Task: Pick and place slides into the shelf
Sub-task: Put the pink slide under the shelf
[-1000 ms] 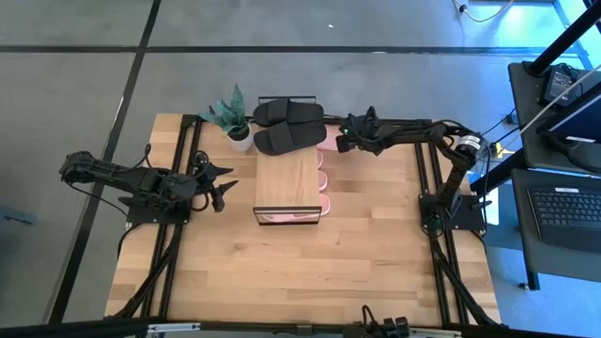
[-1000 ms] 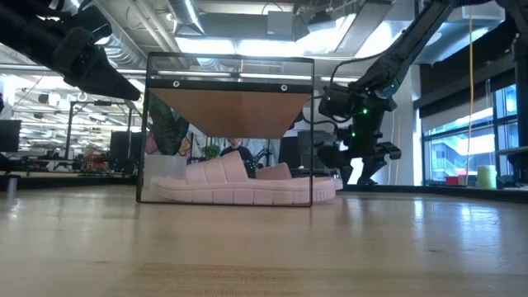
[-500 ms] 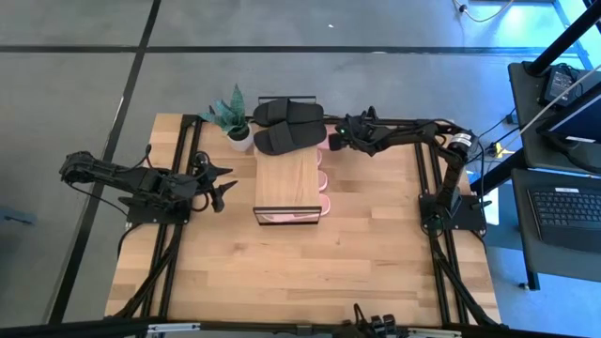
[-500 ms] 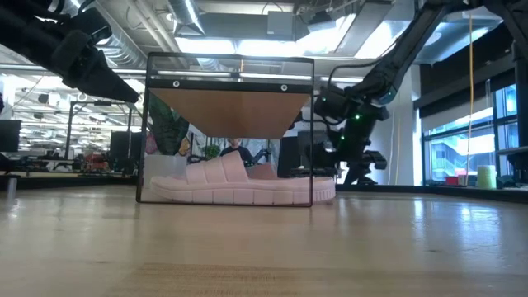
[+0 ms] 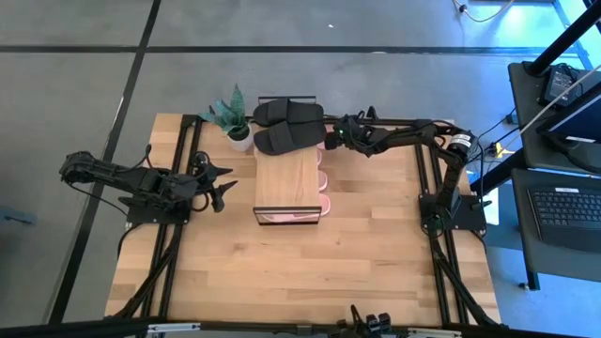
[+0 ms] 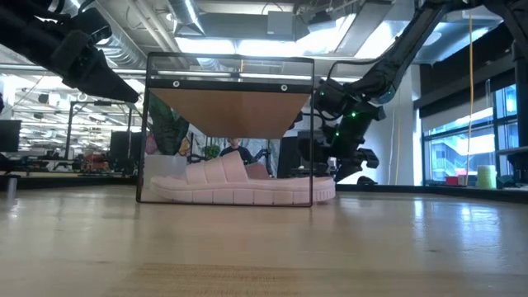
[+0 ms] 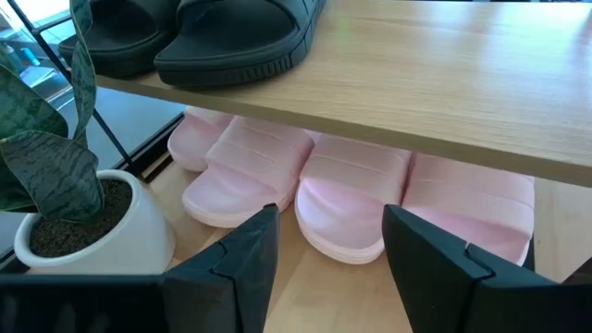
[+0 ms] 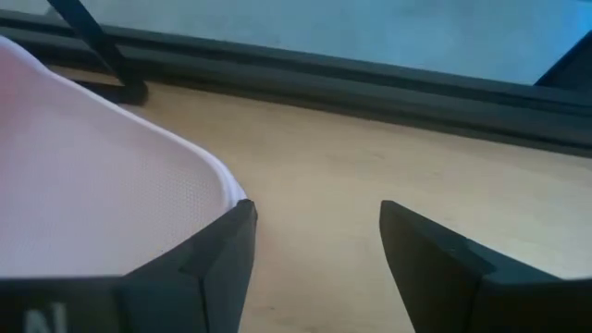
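Since the earlier frame my R gripper (image 5: 331, 143) has slid further toward the shelf's (image 5: 289, 176) far-right corner; L arm hasn't budged.

Step in hand (my read): closing in on the last stray pink slide (image 8: 102, 203), which pokes out at the far right corner of the shelf, beside the black pair (image 5: 289, 126). R claw is open, nothing in it. In the R wrist view the slide's edge sits right at one of my fingers (image 8: 199, 264), with bare table (image 8: 370, 176) in the gap between them. Not gripped yet.

Where the slides are: black pair up on the top board at the far end. Pink ones under the board on the table; the L wrist view shows four side by side (image 7: 356, 199). One pink sole fills the near opening in the low view (image 6: 239, 188).

Next move, as I judge it: shift sideways so the slide's edge sits between the fingers, close, then push or carry it under the board w/ the others.

L gripper (image 5: 218, 183) waits, open and empty, left of the shelf.

In the way: the shelf's black frame post near my R claw, and the black slide overhanging just above. Tight spot. Potted plant (image 5: 233, 120) stands at the shelf's far-left corner, well clear of R arm but close to L. Lab room behind the table, no bother.
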You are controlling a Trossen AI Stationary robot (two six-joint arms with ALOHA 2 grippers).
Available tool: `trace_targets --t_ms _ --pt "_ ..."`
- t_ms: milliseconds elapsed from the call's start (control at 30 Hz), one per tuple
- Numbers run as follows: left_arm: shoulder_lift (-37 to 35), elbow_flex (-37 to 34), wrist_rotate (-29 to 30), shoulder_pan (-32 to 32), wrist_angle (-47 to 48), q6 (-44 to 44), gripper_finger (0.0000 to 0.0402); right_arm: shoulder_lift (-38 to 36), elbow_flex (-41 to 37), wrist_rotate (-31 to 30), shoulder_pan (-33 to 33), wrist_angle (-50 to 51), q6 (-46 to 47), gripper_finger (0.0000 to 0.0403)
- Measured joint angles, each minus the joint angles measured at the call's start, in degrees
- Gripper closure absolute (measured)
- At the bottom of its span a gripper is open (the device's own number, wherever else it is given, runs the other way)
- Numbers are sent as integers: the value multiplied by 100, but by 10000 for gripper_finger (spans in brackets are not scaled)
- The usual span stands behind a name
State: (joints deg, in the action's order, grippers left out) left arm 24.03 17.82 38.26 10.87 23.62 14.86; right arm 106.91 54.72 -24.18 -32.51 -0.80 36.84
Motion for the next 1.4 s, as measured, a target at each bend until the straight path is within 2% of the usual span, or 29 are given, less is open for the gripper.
trace_targets --t_ms 433,600,933,1400 --pt "0 0 0 0 0 -1 217 0 0 -18 -33 -140 -134 173" --pt "0 0 0 0 -1 1 217 -9 0 -373 -136 -93 -262 173" --pt "0 0 0 0 -2 1 217 -15 0 -329 -258 18 -134 173" --pt "0 0 0 0 38 1 217 -17 2 -333 -31 -134 -133 173"
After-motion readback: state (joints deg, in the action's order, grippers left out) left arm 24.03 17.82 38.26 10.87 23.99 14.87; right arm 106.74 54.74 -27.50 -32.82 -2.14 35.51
